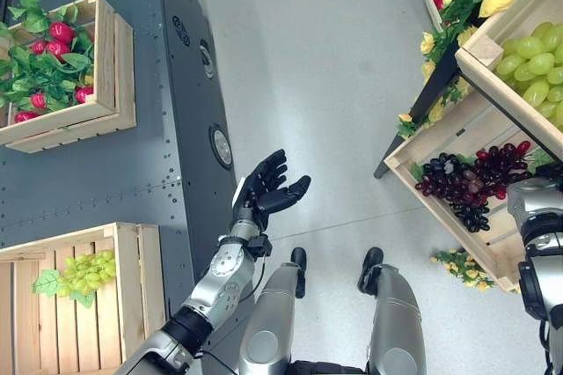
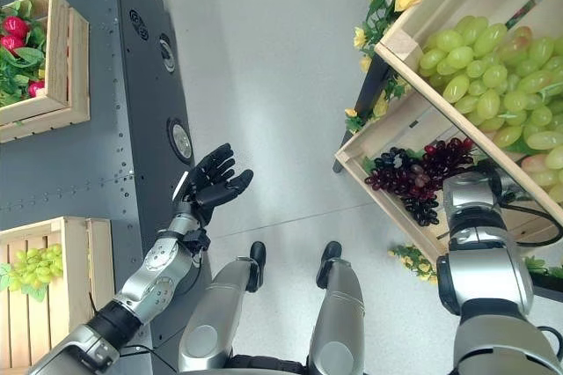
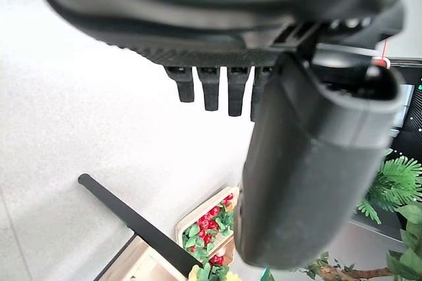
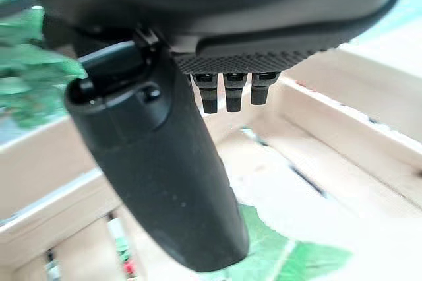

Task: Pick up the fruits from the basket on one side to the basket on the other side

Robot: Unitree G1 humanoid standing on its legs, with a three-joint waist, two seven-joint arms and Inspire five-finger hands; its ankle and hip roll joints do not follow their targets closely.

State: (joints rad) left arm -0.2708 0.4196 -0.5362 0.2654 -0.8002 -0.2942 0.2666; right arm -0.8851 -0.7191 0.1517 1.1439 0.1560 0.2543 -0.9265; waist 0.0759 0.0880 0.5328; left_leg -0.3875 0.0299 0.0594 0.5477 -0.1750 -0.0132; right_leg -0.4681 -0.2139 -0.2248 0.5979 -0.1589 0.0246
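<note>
Left eye view: the left hand (image 1: 266, 188) is held up in the air over the pale floor (image 1: 334, 84), beside a grey metal cabinet (image 1: 132, 155), with its fingers spread and nothing in them. The same hand is seen in the left wrist view, its fingers (image 3: 211, 90) straight and the thumb standing clear of them.

On the robot's left, a wooden crate (image 1: 132, 305) at the lower corner is seen with a small bunch of green grapes (image 1: 88, 271) lying in it. Farther up, a second crate (image 1: 114, 84) is filled with red fruits (image 1: 60, 33) among green leaves.

On the robot's right, a slanted wooden rack (image 1: 466, 142) is seen. Dark purple grapes (image 1: 466, 180) lie in its lower crate (image 2: 387, 133), and green grapes (image 2: 493, 67) fill the crate above. Yellow flowers (image 1: 493, 1) with leaves are set along the rack's edges.

The right arm reaches into the lower crate next to the dark grapes. In the right wrist view the right hand (image 4: 165, 182) is seen above the wooden slats (image 4: 369, 188) of a crate, its fingers straight, its thumb apart from them, and nothing held.
</note>
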